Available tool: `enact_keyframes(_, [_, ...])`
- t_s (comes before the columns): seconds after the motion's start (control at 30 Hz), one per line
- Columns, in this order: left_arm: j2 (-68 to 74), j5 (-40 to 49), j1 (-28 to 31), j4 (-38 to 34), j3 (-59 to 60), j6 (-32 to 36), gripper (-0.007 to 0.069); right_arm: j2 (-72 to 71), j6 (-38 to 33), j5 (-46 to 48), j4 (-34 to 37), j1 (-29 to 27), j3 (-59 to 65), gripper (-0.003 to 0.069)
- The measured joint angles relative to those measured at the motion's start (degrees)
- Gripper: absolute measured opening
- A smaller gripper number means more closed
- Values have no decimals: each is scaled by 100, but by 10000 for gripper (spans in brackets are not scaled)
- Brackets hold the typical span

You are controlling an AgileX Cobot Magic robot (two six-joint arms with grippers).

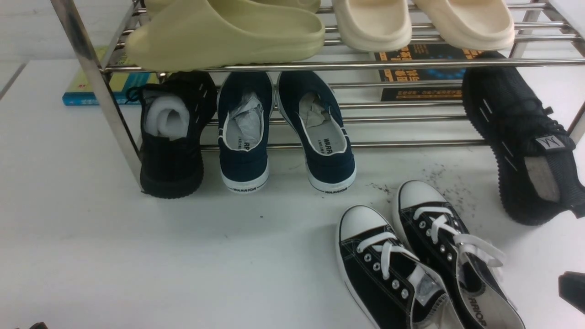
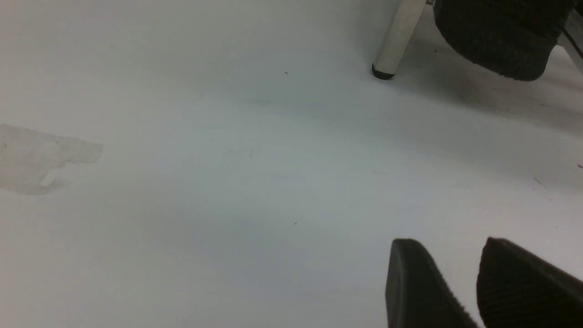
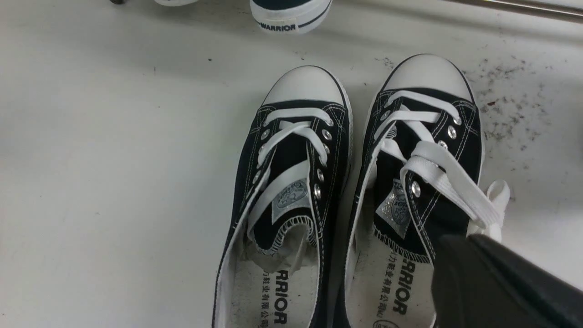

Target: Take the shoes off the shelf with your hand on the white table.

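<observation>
The pair of black canvas shoes [image 1: 411, 256] with white laces and toe caps lies on the white table [image 1: 137, 251] at the front right, off the shelf [image 1: 347, 65], toes toward it. In the right wrist view the left shoe [image 3: 291, 182] and the right shoe [image 3: 423, 150] lie side by side. My right gripper [image 3: 462, 241] is shut and empty, hovering over the right shoe's outer side; in the front view [image 1: 571, 290] it is clear of the shoes. My left gripper [image 2: 448, 243] is open and empty over bare table near a shelf post [image 2: 398, 36].
On the lower tier stand navy WARRIOR slip-ons [image 1: 244, 132] and a black knit sneaker [image 1: 173, 137]; its mate [image 1: 525, 141] leans at the right. Foam slippers [image 1: 228, 32] sit on the top tier. Books [image 1: 82, 89] lie behind. Dark scuff streaks [image 1: 438, 176] mark the table.
</observation>
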Motion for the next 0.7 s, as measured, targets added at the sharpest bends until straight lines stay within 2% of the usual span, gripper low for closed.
enact_keyframes(0.4, [0,0,0,0,0,0,242,-308,-5,-11,-58,-50,158,-6])
enact_keyframes(0.6, [0,0,0,0,0,0,242,-1297,-13,-42,-130,-862,804,-3])
enact_keyframes(0.63, [0,0,0,0,0,0,242,-1732,-46,-37,-130,-1275,1068,-1])
enact_keyframes(0.7, [0,0,0,0,0,0,242,-1970,-88,-22,-162,-1503,1226,0])
